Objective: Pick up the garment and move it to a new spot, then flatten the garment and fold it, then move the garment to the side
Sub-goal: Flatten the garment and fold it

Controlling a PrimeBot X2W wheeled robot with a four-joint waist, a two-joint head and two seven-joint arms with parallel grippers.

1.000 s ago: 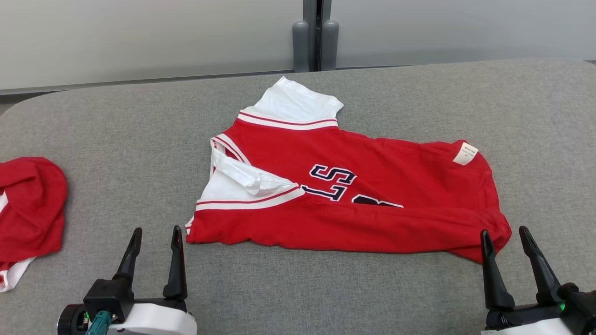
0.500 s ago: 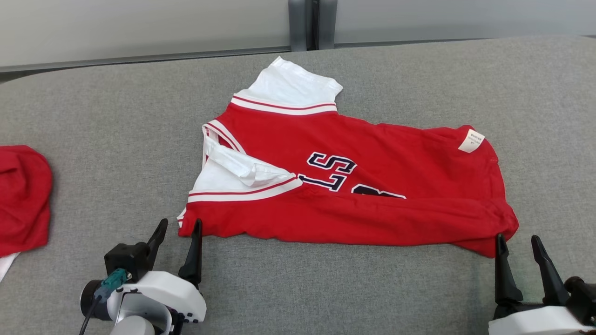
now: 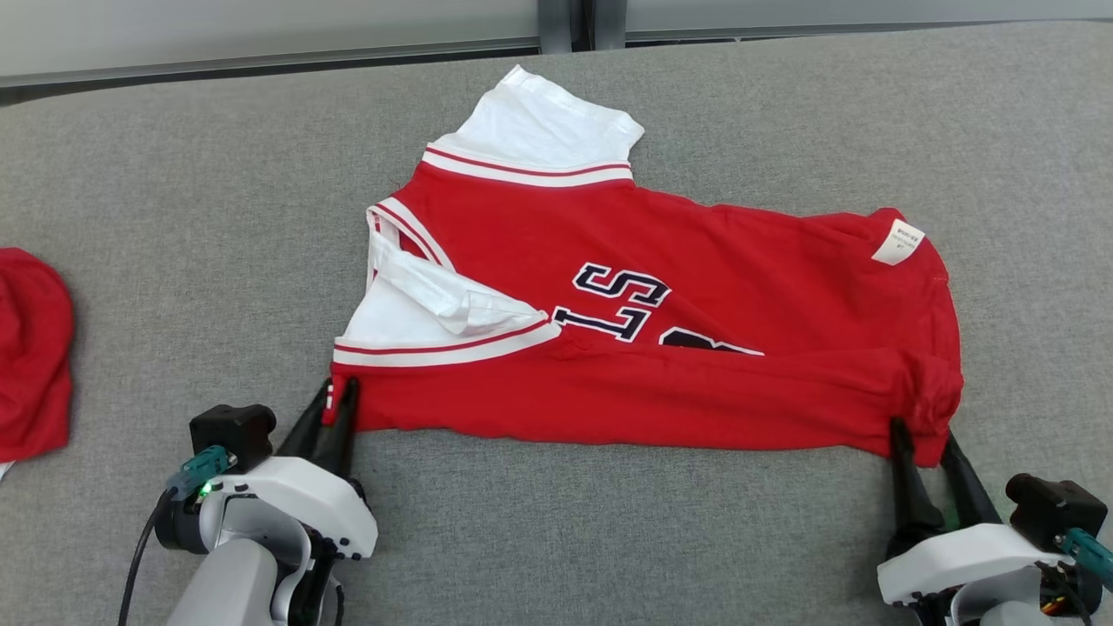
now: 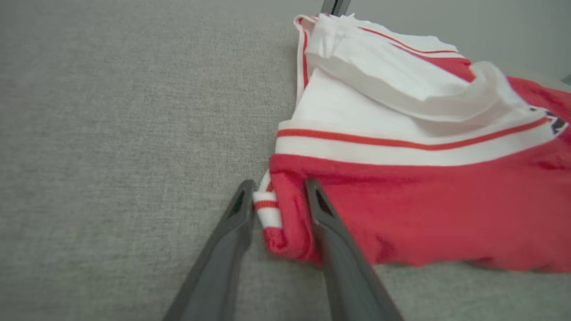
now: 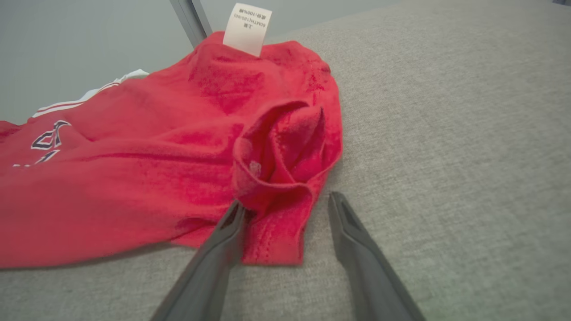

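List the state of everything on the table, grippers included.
Jersey: lying spread out, near edge folded over.
Label: sticking out at its far right corner.
Left gripper: open, fingers around the jersey's near left corner.
Right gripper: open, fingers around its near right corner.
Other red garment: bunched up, at the far left.

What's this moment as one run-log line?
left tool: astride garment corner, sleeve side | right tool: open, astride hem corner | garment: on table

Left gripper (image 3: 339,393) narrowly parted, right gripper (image 3: 922,430) wider, both reaching forward.
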